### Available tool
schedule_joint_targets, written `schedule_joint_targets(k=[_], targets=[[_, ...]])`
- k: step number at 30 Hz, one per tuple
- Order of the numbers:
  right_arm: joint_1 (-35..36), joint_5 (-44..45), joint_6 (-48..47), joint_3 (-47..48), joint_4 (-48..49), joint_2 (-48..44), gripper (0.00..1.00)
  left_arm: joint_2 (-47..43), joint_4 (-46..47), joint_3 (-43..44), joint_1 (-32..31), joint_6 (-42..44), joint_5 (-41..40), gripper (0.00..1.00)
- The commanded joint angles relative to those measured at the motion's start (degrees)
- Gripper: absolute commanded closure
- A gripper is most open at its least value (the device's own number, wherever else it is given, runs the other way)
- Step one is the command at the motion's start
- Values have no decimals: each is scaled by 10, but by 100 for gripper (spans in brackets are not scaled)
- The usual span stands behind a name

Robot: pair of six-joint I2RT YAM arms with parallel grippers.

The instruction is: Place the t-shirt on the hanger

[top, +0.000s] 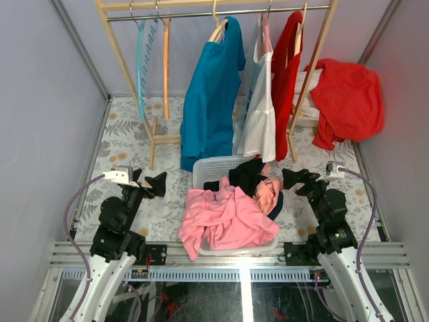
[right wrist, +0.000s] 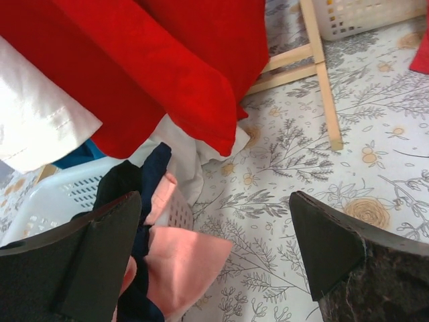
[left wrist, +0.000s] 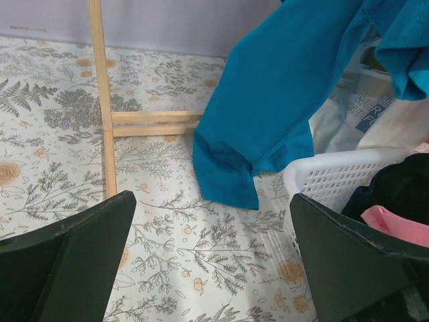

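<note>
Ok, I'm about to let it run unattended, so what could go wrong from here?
The crumpled bubblegum-pink soft t-shirt spills over the white plastic basket against a black garment and a smaller salmon-pink garment; a grab may drag those along. The thin curved orange hanger hangs right beside a teal hanger, so a reach might catch the wrong one.

The table is covered by a pale cloth printed with grey ferns and orange flowers. A white laundry basket stands on it at the near middle. The pink t-shirt spills over the basket's near left rim toward the cloth. The feet of a wooden rack rest on the far half. The hem of a blue shirt reaches down to the cloth just behind the laundry basket. A second white basket sits at the far right.
</note>
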Motion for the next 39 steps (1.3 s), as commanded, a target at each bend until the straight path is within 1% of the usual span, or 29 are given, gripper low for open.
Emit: schedule_joint_targets(k=[1,3,4,6,8,11,15,18,19,24,26,29,31,34,36,39], targets=[[-2,-50,-20,20,91,35,1,4,-17,10,-3,3,7,0],[-2,-98,-30,12,122,38,1,2,-23,12,-3,1,-7,0],[-2,-108,-34,8,132,39,1,-2,-24,12,-3,0,-11,0],[-2,-102,-31,9,129,44,1,-7,-25,11,-2,0,-11,0],[-2,-115,-35,10,137,52,1,-13,-28,11,-2,0,-12,0],[-1,-118,-35,18,140,74,1,-18,-30,10,-3,-8,-35,0],[-2,-127,-36,30,144,107,1,-1,-27,12,-2,-9,-39,0],[-2,-145,-41,29,149,111,1,18,-20,14,-2,-12,-48,0],[-2,-144,-37,24,155,106,1,25,-18,16,-2,-13,-50,0],[-2,-79,-32,42,83,66,1,24,-3,19,-3,-8,-36,0],[-2,-60,-37,79,29,81,1,24,17,24,-3,-21,-19,0],[-2,-44,-36,181,-77,133,1,47,18,63,-3,-47,9,0],[-2,-55,-36,272,-142,173,1,77,2,106,-2,-69,17,0],[-2,-65,-26,377,-234,218,1,127,-43,183,-2,-93,24,0],[-2,-91,-19,420,-256,232,1,158,-67,226,-3,-117,24,0],[-2,-133,-9,461,-283,248,1,185,-134,283,-2,-173,-5,0]])
